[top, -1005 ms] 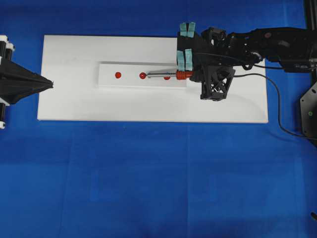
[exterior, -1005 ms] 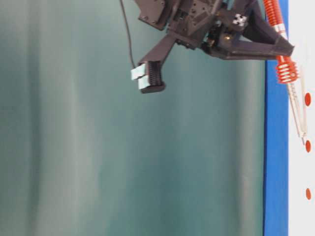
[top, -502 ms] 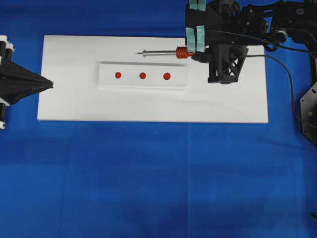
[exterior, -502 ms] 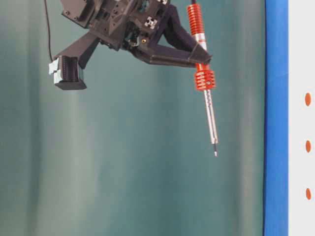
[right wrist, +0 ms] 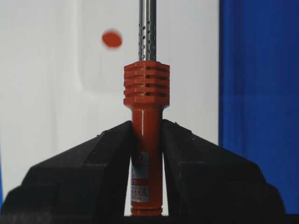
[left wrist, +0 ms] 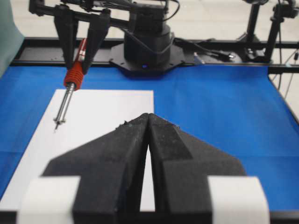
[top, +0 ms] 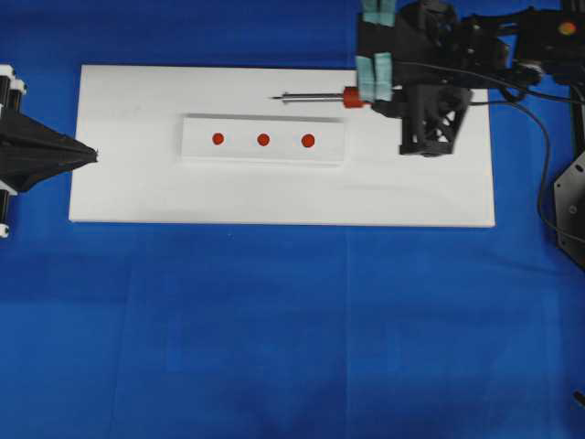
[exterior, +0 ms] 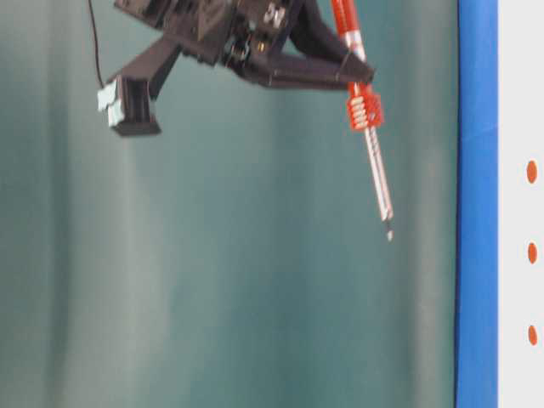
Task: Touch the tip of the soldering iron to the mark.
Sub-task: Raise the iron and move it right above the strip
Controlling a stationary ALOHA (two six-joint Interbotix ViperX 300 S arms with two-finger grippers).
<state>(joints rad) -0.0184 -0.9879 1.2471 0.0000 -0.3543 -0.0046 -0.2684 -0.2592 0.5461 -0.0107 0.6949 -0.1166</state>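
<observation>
While the right gripper (right wrist: 146,140) pinches the soldering iron (top: 320,96) by its handle, the tip hangs in the air beyond the white strip (top: 263,140), apart from the mark (top: 263,140); it has already touched that middle dot. Left gripper (left wrist: 148,140) rests pressed together.

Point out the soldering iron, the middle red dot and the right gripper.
soldering iron (top: 315,96), overhead view, on its silver shaft.
middle red dot (top: 263,140), overhead view, at its centre.
right gripper (right wrist: 147,140), right wrist view, between the fingertips clamping the handle.
</observation>
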